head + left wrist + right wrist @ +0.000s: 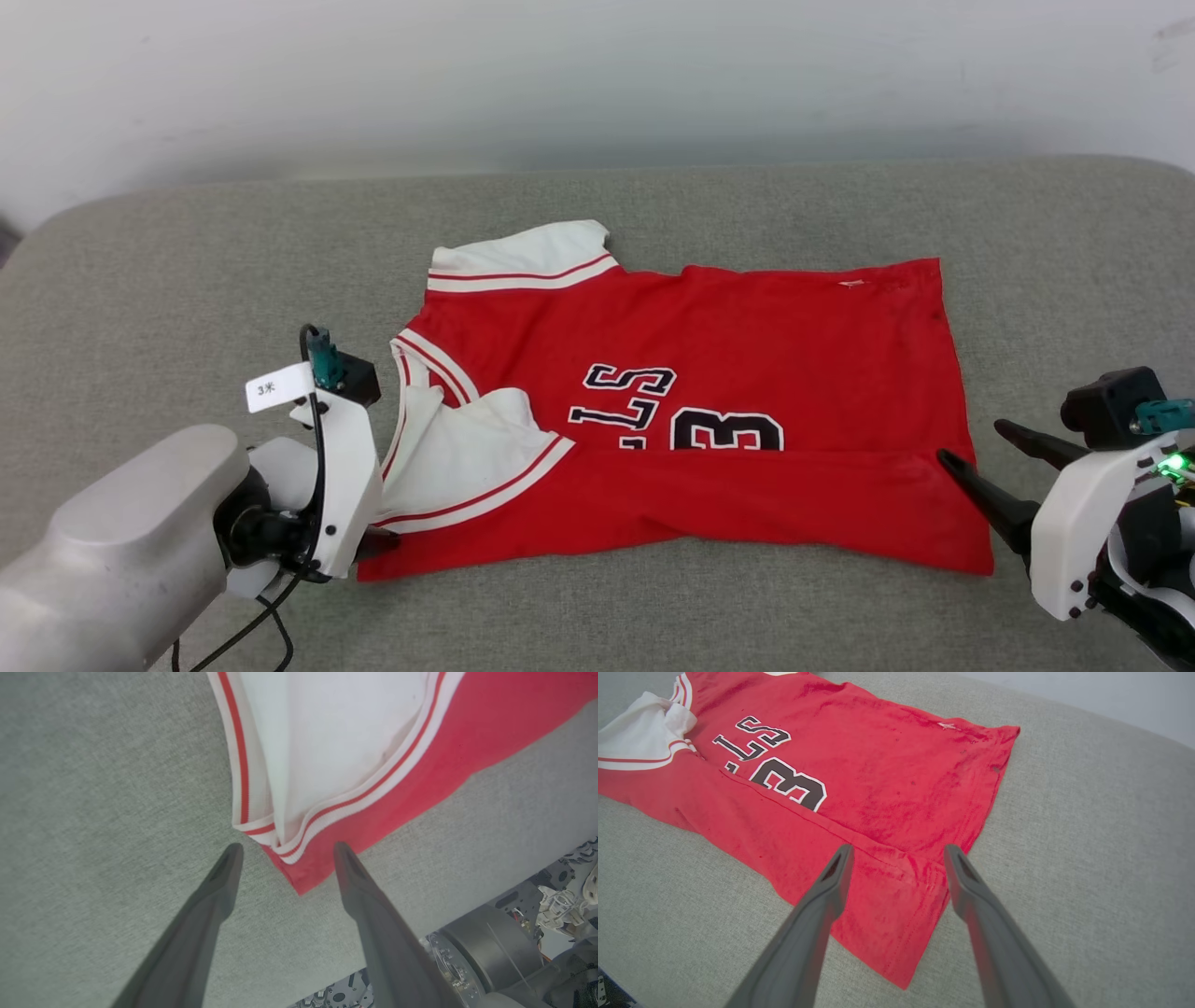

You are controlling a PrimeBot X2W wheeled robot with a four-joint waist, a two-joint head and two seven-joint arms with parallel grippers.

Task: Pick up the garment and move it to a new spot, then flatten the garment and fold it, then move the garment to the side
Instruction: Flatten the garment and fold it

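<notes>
Closest to the lens are the two long dark fingers of the left gripper (285,851), spread wide and pinching nothing. Just past their tips, in the gap between them, lies the near collar-end corner of the garment (420,765), a red jersey-style shirt with white sleeves, red-and-white striped trim and black, white-outlined lettering. The right gripper (899,851) is likewise spread and empty, with its tips over the near hem-end corner. Whether they touch the cloth cannot be told.

The shirt lies flat, its long axis running from one gripper across to the other, so each arm is nearest its own end. The near long edge is turned over away from the robot and hides the lower part of the number. I judge the next fold starts from the near long edge, whose two corners lie at the two sets of fingertips.

The grey woven cushion (653,196) lies bare all round: a broad strip past the far edge, a narrower band behind the fingertips, and room outward of each gripper. A pale wall (597,75) closes the far side.
</notes>
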